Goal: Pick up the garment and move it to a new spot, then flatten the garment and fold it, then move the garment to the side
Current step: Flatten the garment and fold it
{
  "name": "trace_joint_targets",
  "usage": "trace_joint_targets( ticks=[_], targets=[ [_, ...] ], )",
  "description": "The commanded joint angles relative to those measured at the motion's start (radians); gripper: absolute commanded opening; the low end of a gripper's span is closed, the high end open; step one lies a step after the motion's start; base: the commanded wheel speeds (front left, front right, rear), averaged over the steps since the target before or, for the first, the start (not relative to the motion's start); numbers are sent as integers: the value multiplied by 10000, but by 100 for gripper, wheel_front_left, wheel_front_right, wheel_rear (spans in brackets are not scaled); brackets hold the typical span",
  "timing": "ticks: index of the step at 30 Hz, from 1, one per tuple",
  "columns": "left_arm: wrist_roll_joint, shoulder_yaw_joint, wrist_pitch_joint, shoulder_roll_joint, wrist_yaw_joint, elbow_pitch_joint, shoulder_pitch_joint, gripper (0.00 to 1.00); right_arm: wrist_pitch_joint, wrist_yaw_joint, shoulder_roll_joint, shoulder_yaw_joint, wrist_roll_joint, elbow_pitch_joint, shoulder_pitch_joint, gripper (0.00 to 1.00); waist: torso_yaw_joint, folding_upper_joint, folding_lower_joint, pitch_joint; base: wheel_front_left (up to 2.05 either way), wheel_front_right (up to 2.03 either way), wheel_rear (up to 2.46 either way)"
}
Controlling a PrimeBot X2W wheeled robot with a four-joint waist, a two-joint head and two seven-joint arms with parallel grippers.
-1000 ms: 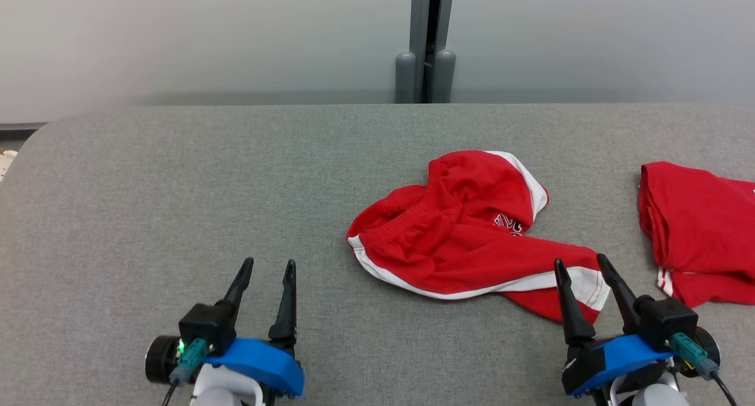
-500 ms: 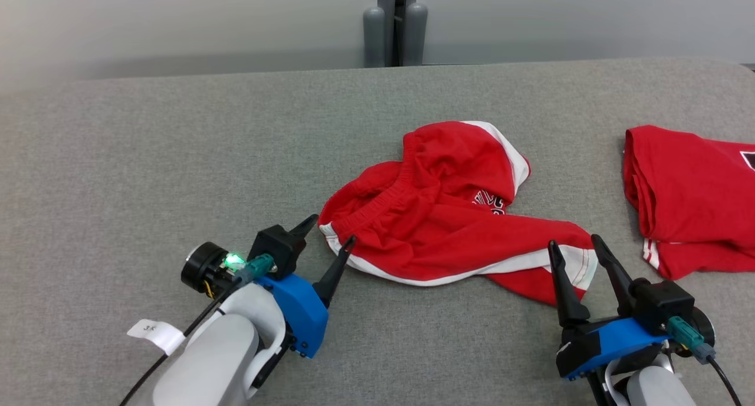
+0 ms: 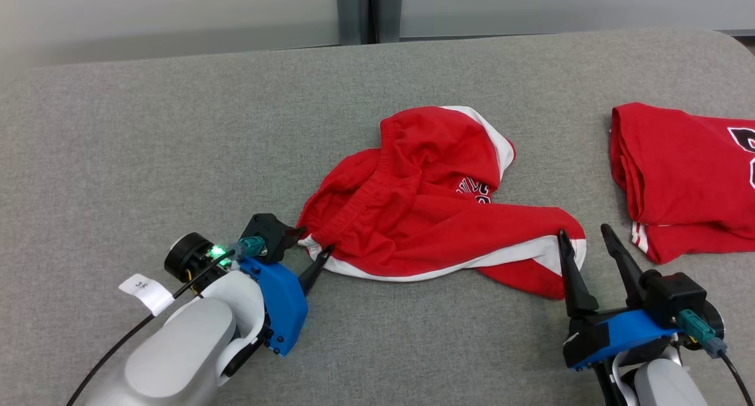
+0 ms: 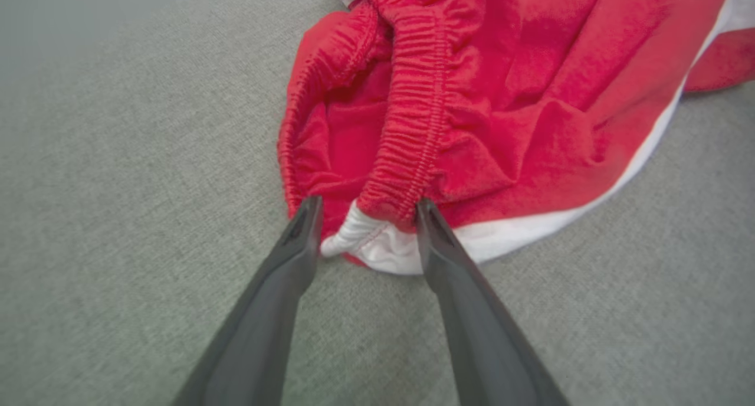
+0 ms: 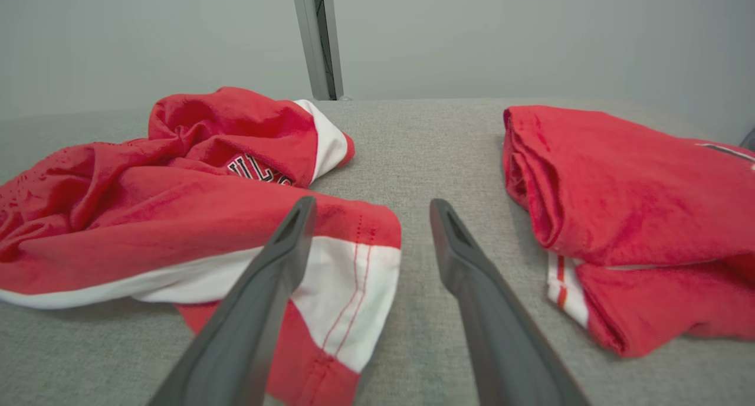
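While the crumpled red garment [image 3: 424, 217] lay mid-frame on the grey surface [image 3: 177, 128], the left pincer [image 3: 311, 245] stood released astride its waistband corner and the right pincer [image 3: 583, 232] gaped at the leg hem. Pickup seemed in hand, and clenching looked due next.

the head view looks forward and down from above onto the grey tabletop [image 3: 147, 128], wide enough to take in the left tool [image 3: 315, 244], the right tool [image 3: 583, 232] and the wall [image 3: 177, 10] beyond the far edge. the left wrist view sits low and very near, aimed along its tool at the waistband corner of the red shorts [image 3: 424, 217]. the right wrist view lies low over the tabletop, facing the wall from farther back. all three share the shorts; the head and right wrist views also share the folded garment [image 3: 678, 176] and the grey post [image 3: 368, 10].
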Motion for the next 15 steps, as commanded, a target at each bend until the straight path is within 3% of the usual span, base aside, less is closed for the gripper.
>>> trace_joint_targets(
  ticks=[1, 2, 3, 4, 9, 15],
  targets=[
    [-59, -48, -32, 78, -11, -7, -184, 47, -36, -1, -15, -38, -49, -60, -88, 100, -4, -1, -1, -4, 0, 0, 0],
    [-140, -142, -78, 140, -11, -23, -214, 33, -36, -3, -15, -100, -73, -68, -60, 100, -10, -1, -1, -8, 0, 0, 0],
    [-188, -230, -141, 187, -11, -44, -249, 12, -36, -3, -13, -175, -101, -40, 0, 100, -13, -1, -1, -18, 0, 0, 0],
    [-264, -296, -248, 226, -11, -64, -279, 0, -36, -3, -13, -256, -103, -7, 74, 100, -12, -1, -1, -33, 0, 0, 0],
    [-640, -212, -850, 236, -11, -130, -69, 0, 52, -3, -12, -463, -214, 162, 277, 100, 8, -1, -1, -129, 0, 0, 0],
    [-806, -91, -1343, 119, 64, -172, 244, 0, 657, -1, -15, 41, 395, 273, 371, 100, 88, -1, -1, -278, 0, 0, 0]
  ],
)
